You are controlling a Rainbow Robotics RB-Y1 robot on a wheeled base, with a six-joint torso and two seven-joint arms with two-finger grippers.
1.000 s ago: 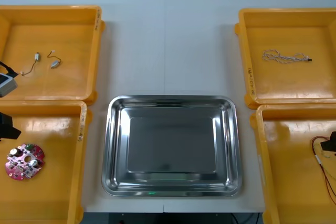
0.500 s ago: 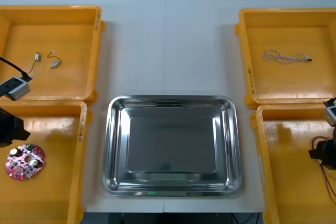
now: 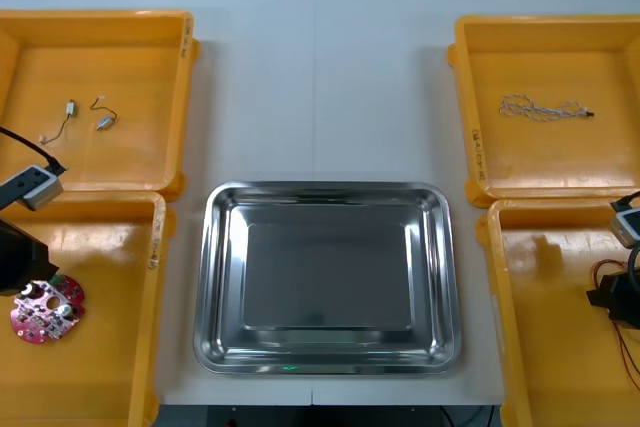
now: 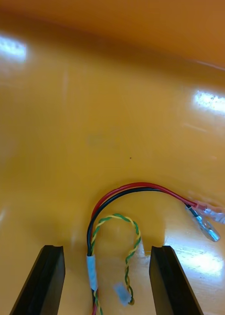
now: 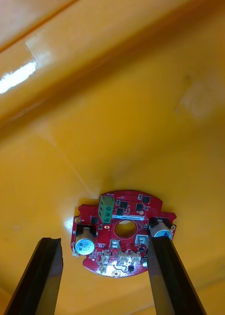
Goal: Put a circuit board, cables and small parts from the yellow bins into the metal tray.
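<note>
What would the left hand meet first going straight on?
Likely the red circuit board: it lies on the yellow bin floor just ahead of the open left hand, one finger over its edge; depth unclear.

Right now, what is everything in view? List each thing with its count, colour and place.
table: one, light, under everything
yellow bins: four, yellow, two at each side of the table
metal tray: one, shiny, between the bins
circuit board: one, red, near left bin
small metal parts: two, silver with thin wires, far left bin
twisted cable: one, blue and white, far right bin
wire bundle: one, red, black and yellow-green, near right bin
left gripper: one, black fingers, open over the circuit board
right gripper: one, black fingers, open over the wire bundle
</note>
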